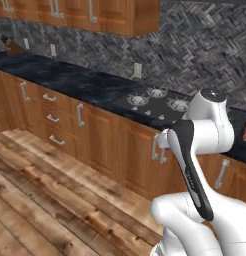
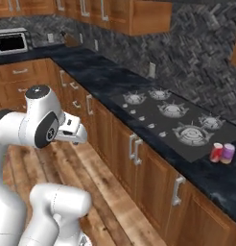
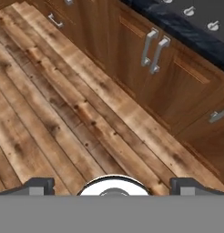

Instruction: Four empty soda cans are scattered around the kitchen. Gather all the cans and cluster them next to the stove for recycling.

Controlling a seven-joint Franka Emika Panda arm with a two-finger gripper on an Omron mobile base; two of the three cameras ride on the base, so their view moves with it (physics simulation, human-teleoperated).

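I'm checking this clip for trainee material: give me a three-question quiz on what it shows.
1. True or false: two cans stand together on the counter beside the stove.
2. How do the tool's jaws stand? A) wide open, nothing between them B) shut on a can C) shut on a drawer handle
3. Fill in: the hand view looks down at the wood plank ____ in front of the cabinets.

Key: 1 true; 2 A; 3 floor.
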